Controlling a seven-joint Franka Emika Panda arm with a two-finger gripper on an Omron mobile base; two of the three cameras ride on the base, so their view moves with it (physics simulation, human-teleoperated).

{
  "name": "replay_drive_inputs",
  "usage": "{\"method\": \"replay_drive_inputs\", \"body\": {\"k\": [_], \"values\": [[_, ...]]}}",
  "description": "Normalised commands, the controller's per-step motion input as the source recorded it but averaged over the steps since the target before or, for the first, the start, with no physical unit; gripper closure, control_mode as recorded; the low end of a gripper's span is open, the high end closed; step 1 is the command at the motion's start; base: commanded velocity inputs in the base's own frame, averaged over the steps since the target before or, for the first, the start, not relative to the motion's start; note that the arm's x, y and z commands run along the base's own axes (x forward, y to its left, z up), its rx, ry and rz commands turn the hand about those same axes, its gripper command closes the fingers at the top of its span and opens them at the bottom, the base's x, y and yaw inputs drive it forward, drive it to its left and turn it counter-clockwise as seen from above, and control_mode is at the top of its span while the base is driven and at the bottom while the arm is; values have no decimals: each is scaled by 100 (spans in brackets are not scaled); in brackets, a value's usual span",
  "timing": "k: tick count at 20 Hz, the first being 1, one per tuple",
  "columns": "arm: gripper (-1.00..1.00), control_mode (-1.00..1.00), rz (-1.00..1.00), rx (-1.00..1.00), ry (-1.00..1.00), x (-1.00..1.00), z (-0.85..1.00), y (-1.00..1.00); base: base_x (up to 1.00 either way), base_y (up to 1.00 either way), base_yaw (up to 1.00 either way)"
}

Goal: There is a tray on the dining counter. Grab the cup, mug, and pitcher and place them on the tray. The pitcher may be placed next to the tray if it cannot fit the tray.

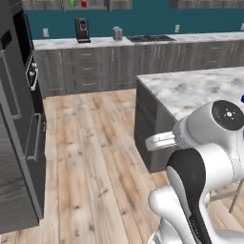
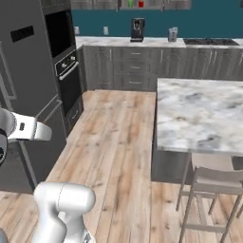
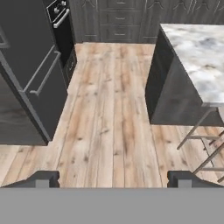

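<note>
The dining counter is a white-grey marble island at my right. A sliver of the blue tray shows on it at the picture's right edge. Far off, the green cup and the red mug stand side by side on a high shelf above the back worktop. The pitcher is out of view. My gripper is open, its fingertips far apart with nothing between them, and it looks down over the wooden floor.
A tall black oven and fridge unit lines the left side. A coffee machine stands on the back worktop. Metal stools sit at the island's near side. Open wooden floor runs between.
</note>
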Motion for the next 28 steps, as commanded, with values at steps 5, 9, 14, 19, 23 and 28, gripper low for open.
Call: {"method": "replay_drive_inputs", "body": {"k": [5,9,14,19,23,28], "values": [[-100,100,0,0,0,0,0,0,77,71,1],[-100,100,0,0,0,0,0,0,100,66,0],[-100,100,0,0,0,0,0,0,100,-2,-4],[-100,100,0,0,0,0,0,0,100,-58,-3],[-100,100,0,0,0,0,0,0,100,0,-1],[-100,100,0,0,0,0,0,0,100,0,0]]}}
